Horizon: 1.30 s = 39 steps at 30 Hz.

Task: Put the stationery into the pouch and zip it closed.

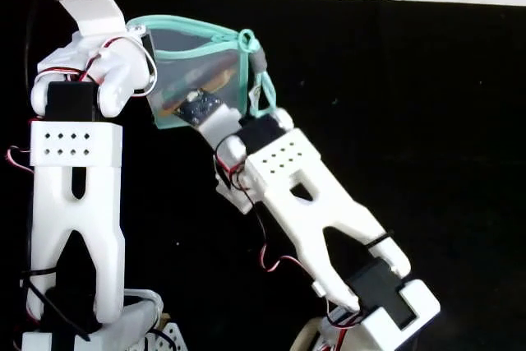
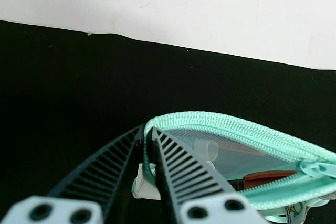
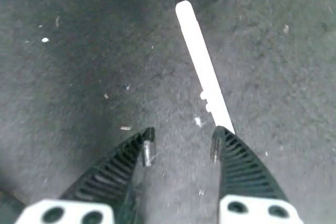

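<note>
Black cloth (image 1: 427, 80) covers the table, with a white wall (image 2: 210, 3) behind. My left gripper (image 2: 148, 136) is clenched on the zipper end of the mint pouch (image 2: 236, 132), whose mouth gapes, a reddish item (image 2: 268, 176) inside. My right gripper (image 3: 181, 142) hangs released over the cloth, a white stick (image 3: 199, 61) lying at one fingertip.

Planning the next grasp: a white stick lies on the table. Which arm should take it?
Right. The right gripper hangs open over the white stick, while the left gripper is shut on the pouch rim.
</note>
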{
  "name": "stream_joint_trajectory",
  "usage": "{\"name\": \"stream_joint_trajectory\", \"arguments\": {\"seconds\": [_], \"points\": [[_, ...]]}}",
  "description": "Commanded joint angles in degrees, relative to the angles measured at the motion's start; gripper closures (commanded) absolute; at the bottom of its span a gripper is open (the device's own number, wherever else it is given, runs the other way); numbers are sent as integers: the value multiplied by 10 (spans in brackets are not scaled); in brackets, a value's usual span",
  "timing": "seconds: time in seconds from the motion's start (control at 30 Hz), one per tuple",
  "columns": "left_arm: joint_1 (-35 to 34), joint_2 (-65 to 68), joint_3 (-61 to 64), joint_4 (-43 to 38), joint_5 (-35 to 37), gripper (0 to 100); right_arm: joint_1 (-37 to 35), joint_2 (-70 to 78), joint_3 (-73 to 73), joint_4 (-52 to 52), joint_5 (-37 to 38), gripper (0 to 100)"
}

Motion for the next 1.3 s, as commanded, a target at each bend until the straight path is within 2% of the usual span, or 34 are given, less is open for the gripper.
{"name": "stream_joint_trajectory", "arguments": {"seconds": [0.0,0.23,0.43,0.97,1.27], "points": [[2,10,11,2,3,993,-5,-25,44,-77,51,818],[2,10,11,2,3,993,-2,-20,74,-135,135,818],[2,10,11,2,3,993,15,53,54,-162,192,818],[2,10,11,2,3,993,40,236,-108,-178,193,818],[2,19,11,1,3,993,39,273,-124,-185,193,820]]}}
